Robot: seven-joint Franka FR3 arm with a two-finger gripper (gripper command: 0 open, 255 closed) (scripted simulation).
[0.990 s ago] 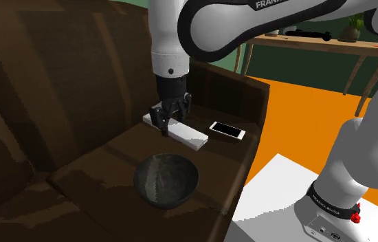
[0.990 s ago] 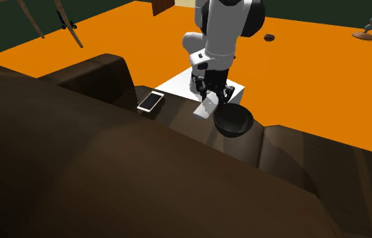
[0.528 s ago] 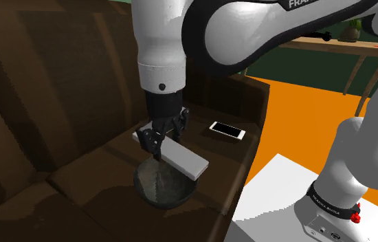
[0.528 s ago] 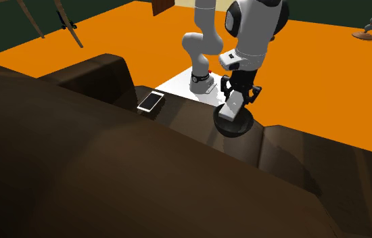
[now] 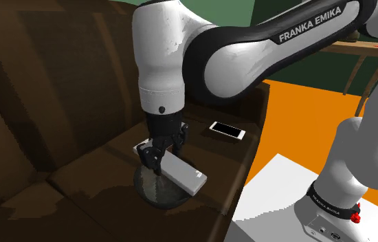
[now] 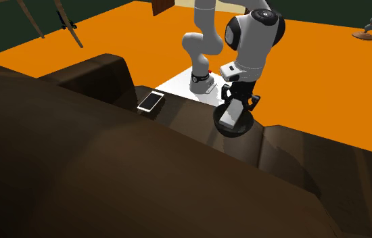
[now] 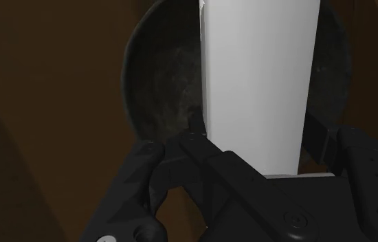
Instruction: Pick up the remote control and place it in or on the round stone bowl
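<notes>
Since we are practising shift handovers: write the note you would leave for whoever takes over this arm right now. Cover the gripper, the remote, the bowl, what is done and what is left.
Gripper: fingers shut on one end of the white remote.
Remote: off the brown sofa seat, held tilted over the dark round bowl. I cannot tell whether it touches the rim.
Done: pick-up and carry to the bowl.
Left: lower, open the fingers, withdraw.
Leave the phone on the sofa seat.
</notes>
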